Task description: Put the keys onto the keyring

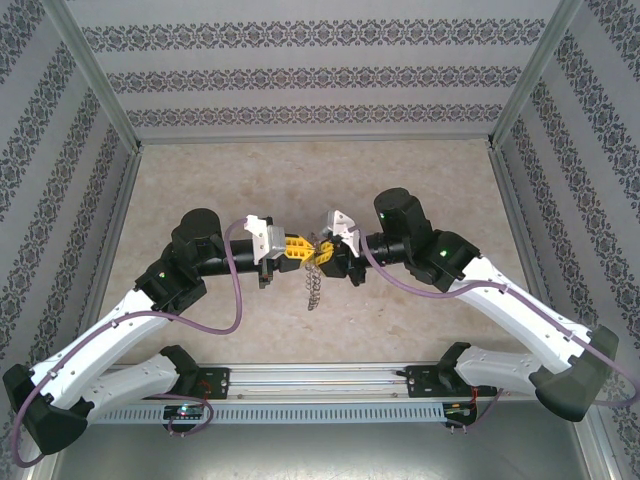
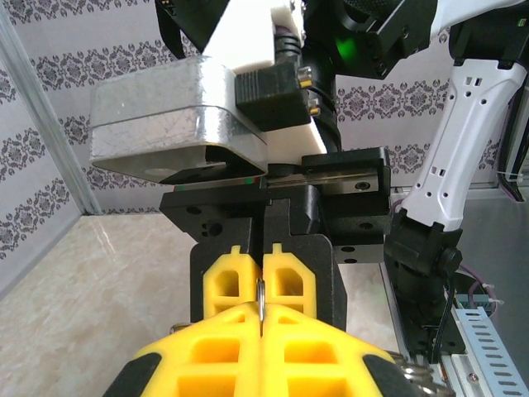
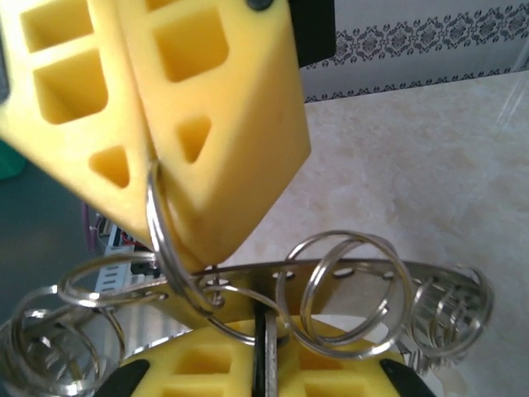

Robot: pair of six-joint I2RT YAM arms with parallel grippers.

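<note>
Both grippers meet above the middle of the table. My left gripper [image 1: 298, 250] [image 2: 261, 318] is shut on the thin silver keyring [image 2: 260, 299] [image 3: 153, 227], which stands edge-on between its yellow fingers [image 3: 215, 124]. Facing it tip to tip, my right gripper [image 1: 322, 252] [image 3: 266, 331] is shut on a thin flat metal blade of the keys [image 3: 347, 269]. These form a curved silver band with holes, and several split rings [image 3: 351, 294] pass through those holes. The keyring crosses the band at a hole on the left. A bunch of the keys [image 1: 313, 285] dangles below the grippers.
The beige stone-look table [image 1: 320, 180] is walled by patterned panels and aluminium posts [image 1: 110, 100]. A metal rail with the arm bases [image 1: 320, 380] runs along the near edge. The right arm's white link [image 2: 463, 149] stands close behind the grippers.
</note>
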